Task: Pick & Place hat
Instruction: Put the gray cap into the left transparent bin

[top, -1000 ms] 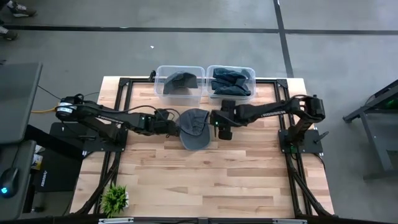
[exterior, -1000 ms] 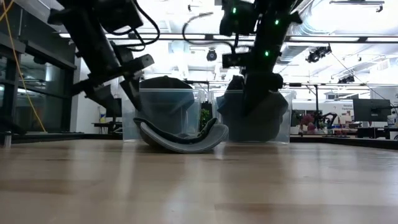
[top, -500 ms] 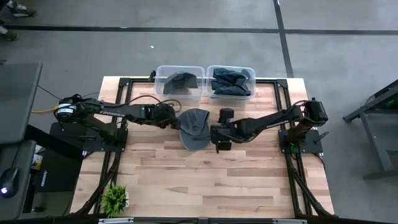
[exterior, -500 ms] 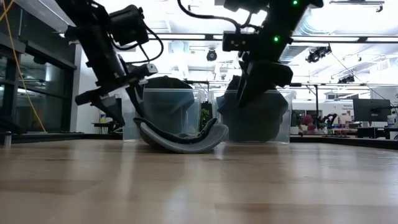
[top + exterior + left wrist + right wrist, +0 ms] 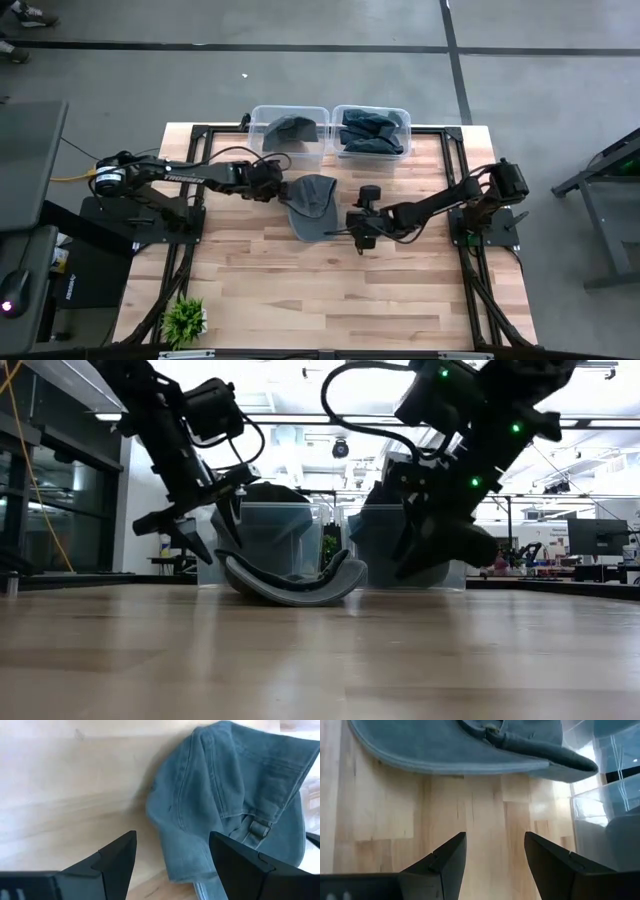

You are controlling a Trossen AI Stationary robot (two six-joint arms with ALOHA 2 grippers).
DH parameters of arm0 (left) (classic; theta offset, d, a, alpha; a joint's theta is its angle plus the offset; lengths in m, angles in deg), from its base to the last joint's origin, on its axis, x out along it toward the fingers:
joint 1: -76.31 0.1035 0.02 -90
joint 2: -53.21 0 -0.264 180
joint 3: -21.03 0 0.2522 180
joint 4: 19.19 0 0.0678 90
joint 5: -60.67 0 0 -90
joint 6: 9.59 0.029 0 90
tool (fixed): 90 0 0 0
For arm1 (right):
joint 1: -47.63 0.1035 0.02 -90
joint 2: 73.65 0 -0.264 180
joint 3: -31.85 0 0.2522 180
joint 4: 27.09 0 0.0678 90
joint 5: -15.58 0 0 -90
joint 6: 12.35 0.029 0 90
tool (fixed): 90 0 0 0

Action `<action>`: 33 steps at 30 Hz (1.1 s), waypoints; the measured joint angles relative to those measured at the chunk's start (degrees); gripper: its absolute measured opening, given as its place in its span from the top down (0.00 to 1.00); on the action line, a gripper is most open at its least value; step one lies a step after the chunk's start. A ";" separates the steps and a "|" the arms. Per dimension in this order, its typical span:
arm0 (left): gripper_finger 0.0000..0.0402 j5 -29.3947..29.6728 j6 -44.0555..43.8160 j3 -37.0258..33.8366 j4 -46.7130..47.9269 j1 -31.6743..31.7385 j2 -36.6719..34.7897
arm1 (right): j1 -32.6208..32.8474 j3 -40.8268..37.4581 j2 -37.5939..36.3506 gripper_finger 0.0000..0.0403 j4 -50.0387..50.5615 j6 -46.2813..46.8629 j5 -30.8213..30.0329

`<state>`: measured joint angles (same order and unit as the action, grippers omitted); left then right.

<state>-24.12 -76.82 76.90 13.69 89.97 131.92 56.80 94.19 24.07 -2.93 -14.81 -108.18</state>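
— Pale wooden planking forms the table [image 5: 300, 290]; at its far edge two clear bins are set side by side, the left bin [image 5: 289, 131] with one dark cap in it and the right bin [image 5: 371, 130] with several. What is to be picked up?

— A grey-blue hat [image 5: 311, 206], laid flat on the wood just in front of the bins, between the two arms. From table height it is seen as a shallow curve, both ends lifted off the surface.

— How are the grippers placed?

— The left gripper [image 5: 275, 186] is held just beside the hat's left edge, jaws spread wide and nothing between them; in its wrist view the crown seam and the strap buckle [image 5: 258, 828] are seen straight ahead. The right gripper [image 5: 352, 229] is kept low near the brim's right side, jaws parted, nothing held.

— How should the pick be done well?

— The step in hand is judged to be the approach. A doubled edge should be chosen, the crown rim nearest the left fingers, so that cloth is caught between both pads and not merely pushed along the wood. The fingers should be brought down until the table is nearly touched before being closed.

— What could be spoiled?

— Soft fabric is likely to sag once raised; a clean lift over the bin wall will be needed.
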 joint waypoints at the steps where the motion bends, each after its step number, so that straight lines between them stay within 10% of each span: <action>1: 0.38 -0.19 -0.55 0.00 0.03 -0.02 0.10 | 0.00 -0.72 0.00 0.52 -1.69 -0.17 -0.02; 33: 0.38 -9.42 -3.77 0.04 -10.18 0.22 7.85 | 1.88 -2.64 0.02 0.52 -14.31 -5.53 -2.79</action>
<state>-33.54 -80.59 76.94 3.51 90.18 139.77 58.68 91.55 24.09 -17.25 -20.34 -110.97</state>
